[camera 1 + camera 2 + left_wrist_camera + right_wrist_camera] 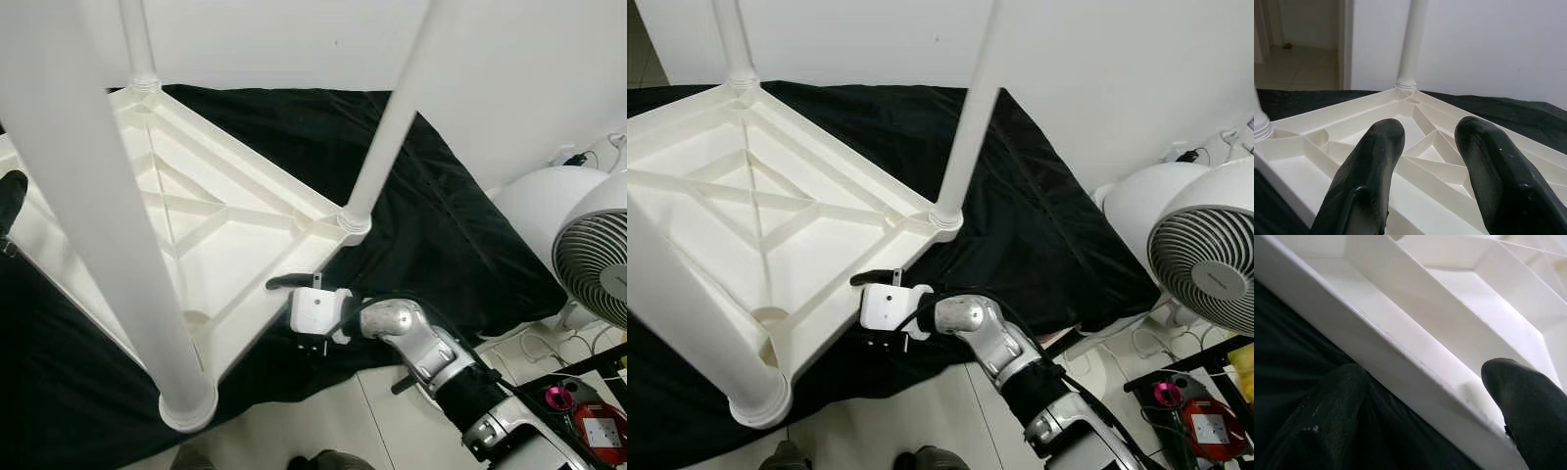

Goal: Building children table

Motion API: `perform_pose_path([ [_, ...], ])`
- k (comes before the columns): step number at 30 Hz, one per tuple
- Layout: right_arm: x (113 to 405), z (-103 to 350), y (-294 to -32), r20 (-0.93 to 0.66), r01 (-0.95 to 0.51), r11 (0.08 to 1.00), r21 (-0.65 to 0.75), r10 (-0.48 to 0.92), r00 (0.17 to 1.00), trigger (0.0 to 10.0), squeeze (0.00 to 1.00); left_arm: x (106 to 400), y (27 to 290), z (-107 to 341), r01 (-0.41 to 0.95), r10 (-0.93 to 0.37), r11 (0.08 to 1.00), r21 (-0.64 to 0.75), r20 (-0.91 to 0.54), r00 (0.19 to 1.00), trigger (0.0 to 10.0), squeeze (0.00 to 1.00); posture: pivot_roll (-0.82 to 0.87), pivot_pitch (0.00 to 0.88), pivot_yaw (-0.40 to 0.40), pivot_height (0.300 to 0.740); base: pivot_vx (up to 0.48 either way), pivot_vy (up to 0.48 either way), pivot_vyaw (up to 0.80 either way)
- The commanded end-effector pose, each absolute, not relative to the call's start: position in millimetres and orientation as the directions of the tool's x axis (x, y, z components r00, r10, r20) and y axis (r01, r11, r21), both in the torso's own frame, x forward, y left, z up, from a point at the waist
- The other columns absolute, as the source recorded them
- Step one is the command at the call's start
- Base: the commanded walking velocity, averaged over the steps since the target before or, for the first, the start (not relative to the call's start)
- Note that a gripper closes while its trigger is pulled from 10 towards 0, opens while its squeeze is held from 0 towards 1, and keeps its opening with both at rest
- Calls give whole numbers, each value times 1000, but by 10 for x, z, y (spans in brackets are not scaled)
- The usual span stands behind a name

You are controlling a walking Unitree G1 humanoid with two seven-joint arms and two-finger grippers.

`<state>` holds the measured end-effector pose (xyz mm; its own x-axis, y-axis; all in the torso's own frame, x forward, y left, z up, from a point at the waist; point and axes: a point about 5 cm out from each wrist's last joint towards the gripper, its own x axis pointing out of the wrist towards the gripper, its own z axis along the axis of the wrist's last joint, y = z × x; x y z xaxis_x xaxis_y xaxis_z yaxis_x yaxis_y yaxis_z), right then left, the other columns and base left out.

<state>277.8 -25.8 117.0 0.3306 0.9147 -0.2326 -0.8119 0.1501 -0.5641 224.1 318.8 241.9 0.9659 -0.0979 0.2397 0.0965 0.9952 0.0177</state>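
Table (774, 211), white plastic, lies upside down on a black cloth (1048, 225), its ribbed underside facing up. Four legs stand in its corner sockets: a far leg (733, 39) by the wall, a left leg, a right leg (965, 127) at the corner nearest the fan, and a near leg (108, 235) rising close past the camera and hiding much of the table's near side.

The right gripper (1425, 396) is at the table's near-right rim, between the right leg and the near leg. Its fingers straddle the rim: one finger (1528, 406) lies over the top, inside the tray of ribs, and the other sits below on the cloth side. The jaws are parted about as wide as the rim is thick; whether they press it cannot be told.

The left gripper (1425, 171) hovers over the table's left edge, its two fingers well apart with nothing between them, pointing across the ribs toward the far leg.

Right of the table, off the cloth, stand a white fan (1210, 269) and a white rounded thing (1132, 201), with cables (534, 348) on the floor and a red-and-black box (593, 416) near them. Two shoe tips (921, 458) show at the table's near side, below the cloth's edge.
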Motion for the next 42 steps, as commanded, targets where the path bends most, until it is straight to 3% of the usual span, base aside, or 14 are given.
perform_pose_path([
  [1,2880,1217,-198,-183,-775,256,-578,884,429,10000,0,2226,3151,2425,112,-113,994,19,240,964,10000,0,87,112,-113,740,0,0,0],
  [6,2805,1240,46,-114,-773,292,-564,899,423,10000,0,2207,3169,2444,108,-108,994,14,247,963,10000,0,91,111,-115,740,0,0,0],
  [14,2772,1296,77,-42,-777,331,-535,908,416,10000,0,2175,3175,2447,120,-121,993,18,234,965,10000,0,93,116,-116,740,0,0,0],
  [20,2708,1355,123,36,-795,343,-500,926,376,10000,0,2132,3067,2401,226,-231,973,48,176,957,10000,0,93,116,-114,740,0,0,0],
  [25,2631,1451,-51,110,-846,318,-427,948,300,10000,0,2116,2997,2387,268,-274,961,64,157,949,10000,0,97,118,-110,740,0,0,0],
  [32,2581,1491,-500,78,-891,257,-374,966,246,10000,0,2132,2911,2418,296,-309,950,102,146,940,10000,0,90,118,-95,740,0,0,0],
  [35,2567,1484,-570,44,-906,219,-363,975,218,10000,0,2145,2883,2419,302,-316,947,111,140,939,10000,0,90,117,-91,740,0,0,0],
  [37,2589,1504,-621,50,-895,239,-377,970,238,10000,0,2167,2876,2418,287,-302,951,117,139,943,10000,0,87,114,-87,740,0,0,0],
  [38,2647,1545,-670,81,-884,294,-364,955,284,10000,0,2190,2868,2432,268,-284,956,118,153,946,10000,0,87,114,-86,740,0,0,0],
  [40,2647,1545,-670,81,-884,294,-364,955,284,10000,0,2190,2868,2432,268,-284,956,118,153,946,10000,0,87,114,-86,740,0,0,0],
  [42,2767,1635,-758,163,-841,433,-325,901,401,10000,0,2237,2870,2450,204,-226,970,132,174,959,10000,0,87,114,-86,740,0,0,0],
])
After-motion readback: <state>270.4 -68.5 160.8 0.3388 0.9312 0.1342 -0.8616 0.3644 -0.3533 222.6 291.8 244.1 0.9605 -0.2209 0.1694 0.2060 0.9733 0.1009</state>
